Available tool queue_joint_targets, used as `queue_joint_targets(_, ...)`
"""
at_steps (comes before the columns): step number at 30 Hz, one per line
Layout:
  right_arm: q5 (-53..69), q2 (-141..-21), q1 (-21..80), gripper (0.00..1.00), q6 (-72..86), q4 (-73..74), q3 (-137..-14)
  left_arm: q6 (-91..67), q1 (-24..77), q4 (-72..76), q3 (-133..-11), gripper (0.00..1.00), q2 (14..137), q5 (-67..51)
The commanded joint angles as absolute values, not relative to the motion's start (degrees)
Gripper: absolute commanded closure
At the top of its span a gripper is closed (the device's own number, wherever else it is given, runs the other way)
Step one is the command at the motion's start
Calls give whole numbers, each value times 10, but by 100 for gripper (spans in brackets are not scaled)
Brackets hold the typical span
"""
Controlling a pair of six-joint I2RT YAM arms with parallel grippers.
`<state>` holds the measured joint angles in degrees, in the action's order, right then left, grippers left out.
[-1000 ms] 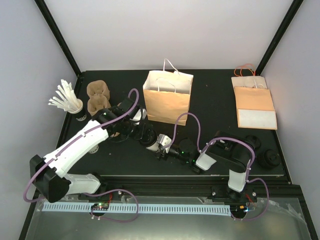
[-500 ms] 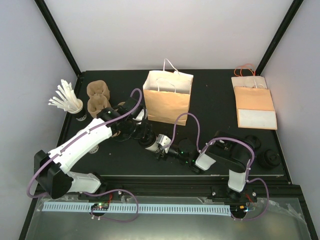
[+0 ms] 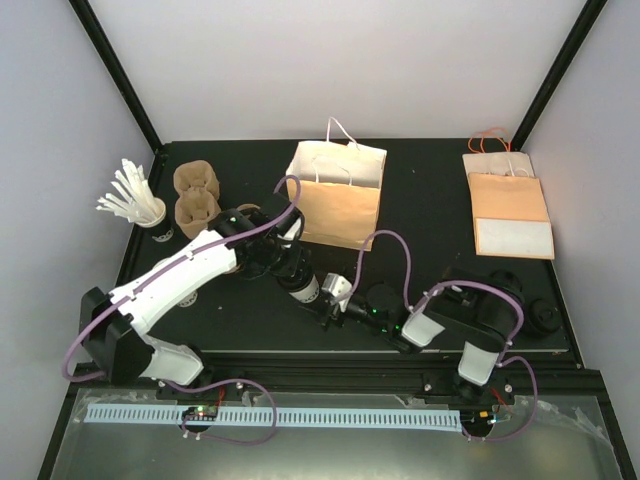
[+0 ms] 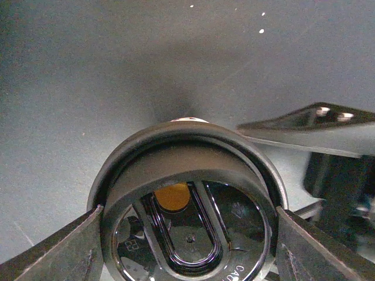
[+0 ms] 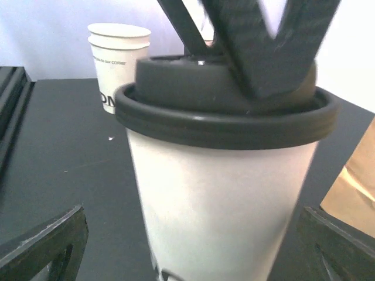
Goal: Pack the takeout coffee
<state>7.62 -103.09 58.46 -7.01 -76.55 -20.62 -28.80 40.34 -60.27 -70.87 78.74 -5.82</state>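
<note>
We list: takeout coffee [image 5: 222, 193], upright, clamped from above in left hand [image 4: 188, 234]; right hand [image 5: 190, 243] spread wide, empty; paper bag [image 3: 335, 200] just beyond.

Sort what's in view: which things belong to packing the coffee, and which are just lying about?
Job: takeout coffee, upright brown paper bag, left gripper, right gripper.
Lying about: flat paper bags, cup of stirrers, cardboard cup carriers, stack of white cups.
</note>
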Motion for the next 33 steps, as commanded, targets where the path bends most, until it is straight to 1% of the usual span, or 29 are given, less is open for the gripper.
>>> queue_joint_targets(1,62,-953,586,0,-37,-743,-157,-236,425,-624,-733,30,813,-10)
queue_joint_targets(4,62,-856,585,0,4,-672,-113,-207,435,-620,-732,29,826,1)
queue_joint_targets(7,77,-750,570,0,62,-530,-102,-175,449,-616,-733,29,835,3)
queue_joint_targets(9,106,-688,540,0,118,-433,-109,-157,461,-611,-733,29,839,2)
queue_joint_targets(13,213,-594,428,0,266,-286,-119,-124,495,-572,-719,29,835,-11)
queue_joint_targets(15,237,-563,397,1,302,-187,-139,-107,520,-558,-714,29,841,-12)
queue_joint_targets(17,254,-537,389,2,325,-131,-158,-85,559,-556,-719,28,859,7)
queue_joint_targets(20,262,-497,380,3,386,-101,-151,-66,600,-568,-736,25,898,43)
queue_joint_targets(25,273,-441,340,9,475,-97,-113,-60,607,-570,-746,25,924,51)
queue_joint_targets(30,287,-446,338,10,472,-56,-121,-57,608,-578,-759,16,925,49)
queue_joint_targets(33,303,-471,338,12,460,-25,-143,-60,608,-579,-756,7,917,49)
